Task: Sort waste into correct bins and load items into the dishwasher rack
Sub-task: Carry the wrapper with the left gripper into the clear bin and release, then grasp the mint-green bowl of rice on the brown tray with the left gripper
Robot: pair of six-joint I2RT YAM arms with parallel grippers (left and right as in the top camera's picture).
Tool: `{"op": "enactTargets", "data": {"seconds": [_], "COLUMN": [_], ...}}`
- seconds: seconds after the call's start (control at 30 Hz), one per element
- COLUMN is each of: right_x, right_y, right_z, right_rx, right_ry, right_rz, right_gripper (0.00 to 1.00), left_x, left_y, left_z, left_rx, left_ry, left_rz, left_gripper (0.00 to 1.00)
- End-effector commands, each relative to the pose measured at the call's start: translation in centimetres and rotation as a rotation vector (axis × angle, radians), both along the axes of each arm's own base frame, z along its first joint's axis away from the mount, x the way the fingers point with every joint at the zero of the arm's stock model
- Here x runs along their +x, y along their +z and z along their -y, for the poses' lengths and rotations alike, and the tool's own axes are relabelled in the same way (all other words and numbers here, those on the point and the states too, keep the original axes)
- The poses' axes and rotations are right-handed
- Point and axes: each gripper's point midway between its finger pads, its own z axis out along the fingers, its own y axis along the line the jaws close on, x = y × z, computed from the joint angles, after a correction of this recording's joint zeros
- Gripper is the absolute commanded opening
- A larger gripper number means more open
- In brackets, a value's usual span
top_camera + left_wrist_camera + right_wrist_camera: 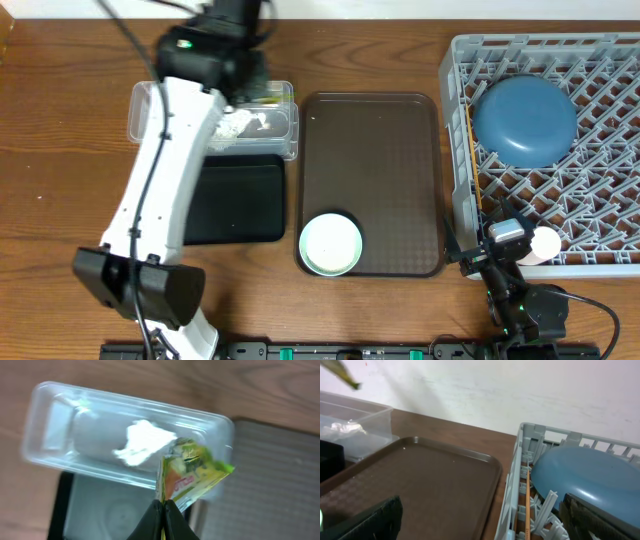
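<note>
Jaws of left gripper (164, 504) (tight on snack wrapper (192, 472)) over clear tub (55, 415)

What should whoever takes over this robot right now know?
Left fingers: shut on the wrapper, above the tub.
Right fingers: open, empty, by the rack's near corner.
Done: tissue in tub; blue bowl and a chopstick in rack.
Left: drop wrapper; move the mint bowl from the brown tray to the rack. Other items not clearly seen.
</note>
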Motion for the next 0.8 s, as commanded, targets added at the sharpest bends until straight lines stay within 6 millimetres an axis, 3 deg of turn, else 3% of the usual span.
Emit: {"op": "enactTargets", "data": {"seconds": [0.0,0.1,0.2,0.23,0.27,0.37,0.57,0.67,0.77], "right_x": [0.0,0.0,0.0,0.0,0.0,0.0,0.0,0.0,0.0], "right_y": [-0.1,-0.1,-0.1,-0.1,-0.1,-0.1,-0.1,-0.1,-0.1], "right_z": [0.3,0.3,0.3,0.3,0.3,0.3,0.3,0.3,0.3], "right_rx": [-0.01,-0.01,-0.01,-0.01,-0.01,-0.01,-0.01,-0.01,-0.01], "right_ry": [-0.011,-0.011,-0.011,-0.011,-0.011,-0.011,-0.011,-0.011,-0.011], "right_rz": [0.005,0.005,0.005,0.005,0.005,0.005,0.005,0.005,0.005], "right_gripper": [0.99,0.99,0.99,0.99,0.99,0.99,0.99,0.99,0.99], "left_x": [0.5,2.0,1.8,1.2,0.4,-2.1,-7.2,-10.4,-13.0], "left_y": [-3.6,-5.4,-6.2,-6.3,-6.4,-6.0,-3.1,-1.9,-2.7], "left_z": [-1.3,-1.1,-1.1,-1.1,-0.9,-0.2,0.9,3.4,6.2], "left_rx": [-0.006,0.009,0.018,0.006,-0.02,-0.088,-0.129,-0.12,-0.115], "left_ry": [0.038,-0.05,-0.07,-0.054,-0.029,-0.011,-0.046,-0.128,-0.188], "left_rz": [-0.064,-0.041,-0.059,-0.078,-0.103,-0.172,-0.229,-0.24,-0.261], "left_gripper": [0.06,0.08,0.22,0.31,0.4,0.45,0.43,0.43,0.43]}}
